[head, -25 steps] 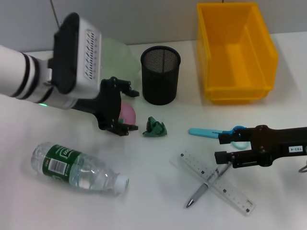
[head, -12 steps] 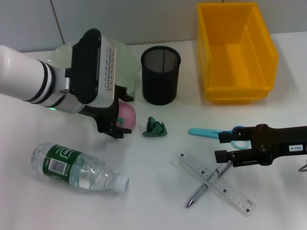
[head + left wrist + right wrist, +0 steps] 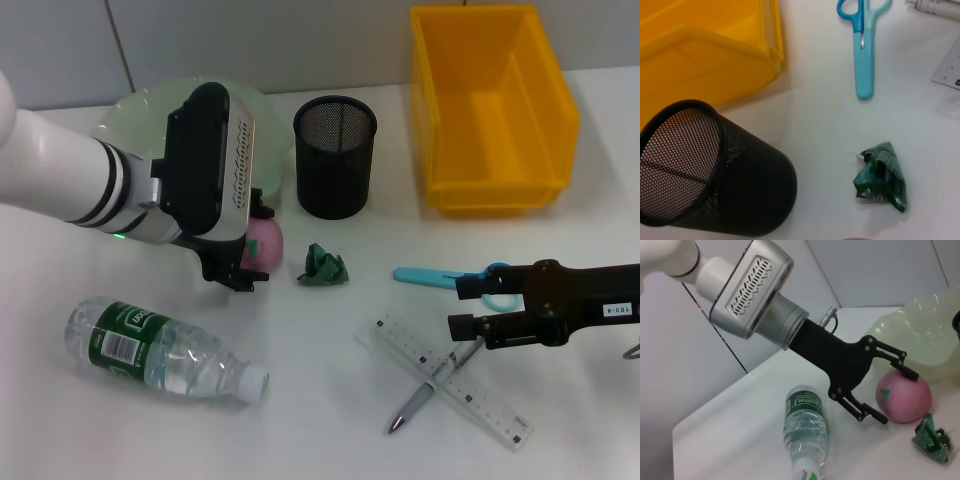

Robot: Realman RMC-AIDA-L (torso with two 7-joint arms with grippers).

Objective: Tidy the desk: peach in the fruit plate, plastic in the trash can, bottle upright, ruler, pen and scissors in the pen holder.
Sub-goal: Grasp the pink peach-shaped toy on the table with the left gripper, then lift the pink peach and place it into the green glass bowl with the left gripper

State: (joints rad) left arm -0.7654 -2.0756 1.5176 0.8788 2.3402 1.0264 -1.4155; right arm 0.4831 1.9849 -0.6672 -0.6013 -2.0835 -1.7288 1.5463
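Peach [image 3: 266, 240] partly hidden in the head view behind the left gripper; much of it showing between the fingers. Left gripper [image 3: 894, 393] fingertips plainly visible there. Fruit plate [image 3: 135, 105] partly masked by the same arm. Yellow bin [image 3: 705, 45] cut off by the left wrist picture's edge, as are the ruler [image 3: 949, 70] and the pen holder [image 3: 715, 185]. Ruler overlapped where the pen crosses it. Right gripper [image 3: 462, 304] tips dark against the scissors [image 3: 440, 277], gap readable.

A pink peach [image 3: 266, 240] with a green sticker, crumpled green plastic [image 3: 324, 265], blue scissors [image 3: 448, 279], a clear ruler [image 3: 450, 381], a black mesh holder [image 3: 335, 156], a yellow bin [image 3: 492, 107], a pale green plate [image 3: 135, 110], and a green-labelled bottle [image 3: 160, 350].
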